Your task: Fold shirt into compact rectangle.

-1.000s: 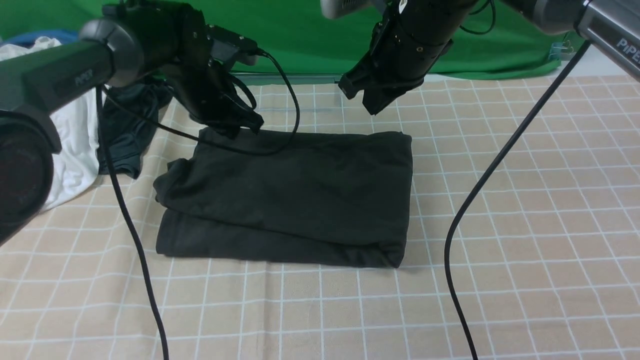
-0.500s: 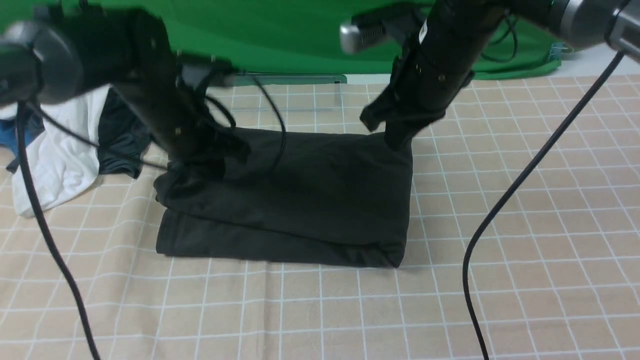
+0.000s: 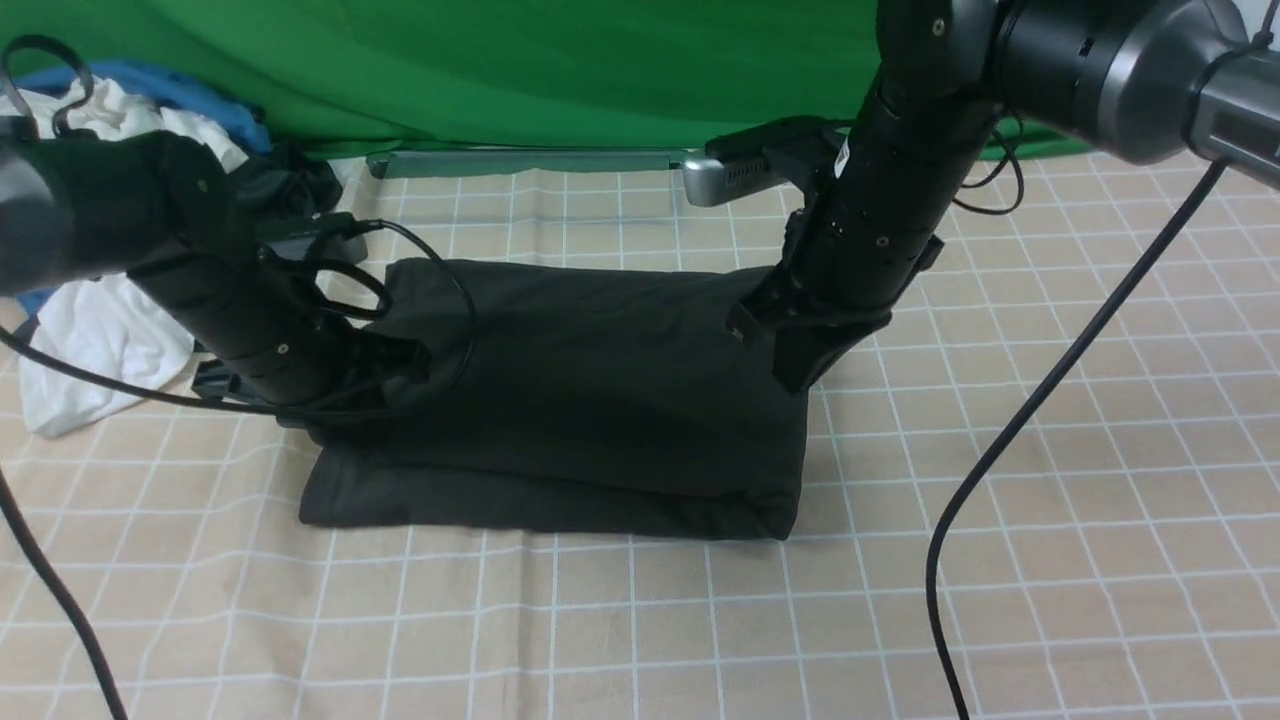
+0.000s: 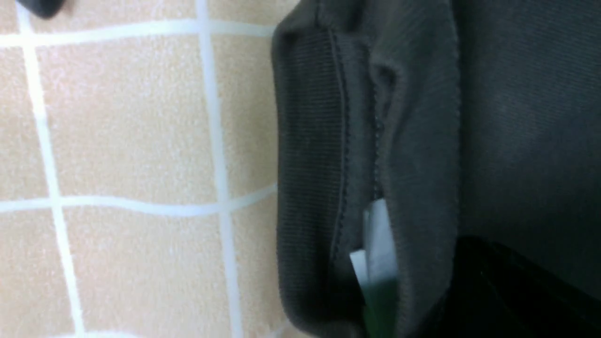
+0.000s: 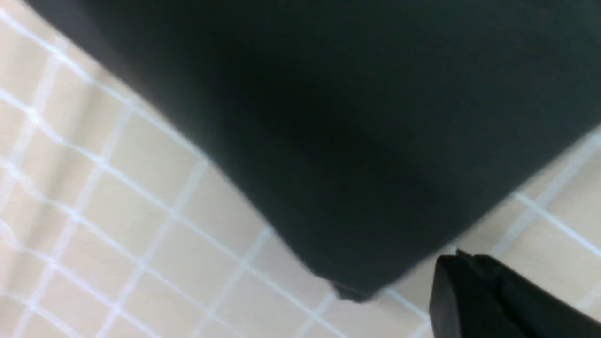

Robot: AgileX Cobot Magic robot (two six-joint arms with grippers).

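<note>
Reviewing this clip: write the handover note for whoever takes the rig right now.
Left gripper: shut, down at the left edge of the folded black cotton shirt; whether it pinches cloth is unclear.
Right gripper: shut, at the shirt's far right corner; grip equally unclear.
Shirt: on the beige checked tablecloth, already a layered rectangle; collar label shows in the left wrist view.
Left to do: one more fold, if needed, then tidy edges.

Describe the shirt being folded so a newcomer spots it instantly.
On the beige checked tablecloth before the green backdrop, the black shirt lies centred as a folded rectangle. Unlike the crumpled white garment at the left, it is flat and layered.
</note>
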